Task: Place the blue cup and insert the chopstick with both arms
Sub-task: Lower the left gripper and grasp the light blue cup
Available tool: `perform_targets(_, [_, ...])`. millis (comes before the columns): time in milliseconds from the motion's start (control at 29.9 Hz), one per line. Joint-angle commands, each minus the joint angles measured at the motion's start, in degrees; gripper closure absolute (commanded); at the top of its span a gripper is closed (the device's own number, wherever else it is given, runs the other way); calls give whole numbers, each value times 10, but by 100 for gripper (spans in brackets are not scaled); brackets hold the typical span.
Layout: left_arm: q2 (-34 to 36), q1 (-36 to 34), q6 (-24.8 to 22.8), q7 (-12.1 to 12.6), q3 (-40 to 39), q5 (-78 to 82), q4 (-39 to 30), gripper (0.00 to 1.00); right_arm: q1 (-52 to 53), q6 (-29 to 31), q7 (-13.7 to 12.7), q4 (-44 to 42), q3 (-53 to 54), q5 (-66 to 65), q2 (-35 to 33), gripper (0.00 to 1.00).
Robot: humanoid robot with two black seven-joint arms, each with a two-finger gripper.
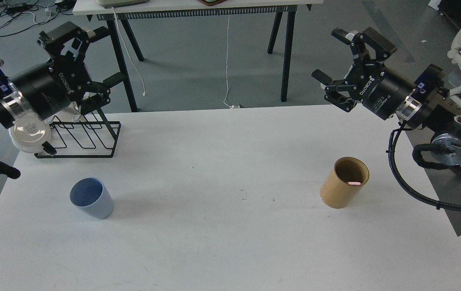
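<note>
Blue cup (91, 198) upright on the left of the white table (222, 242), both claws spread and empty above the far edge.

The cup is small, matte and tapered, pale outside and darker blue inside, with nothing in it. Well to its right stands a taller tan wooden cylinder (344, 182), smooth-sided and open-topped, with only a short pink tip of the chopstick (354, 183) showing low against its inner wall (the rest cannot be seen). Behind the cup, at the table's far left corner, sits a black wire rack (83, 135) with a white round thing beside it. The left gripper (89, 60) hangs above the rack, its black fingers apart, holding nothing. The right gripper (341, 64) hovers past the far right edge, fingers likewise apart and empty.
</note>
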Motion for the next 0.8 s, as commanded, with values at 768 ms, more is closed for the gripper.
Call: perform_targets(768, [138,9,165,-257,247,689,-46,2,-13,0,1,-5,0,1,-5,1])
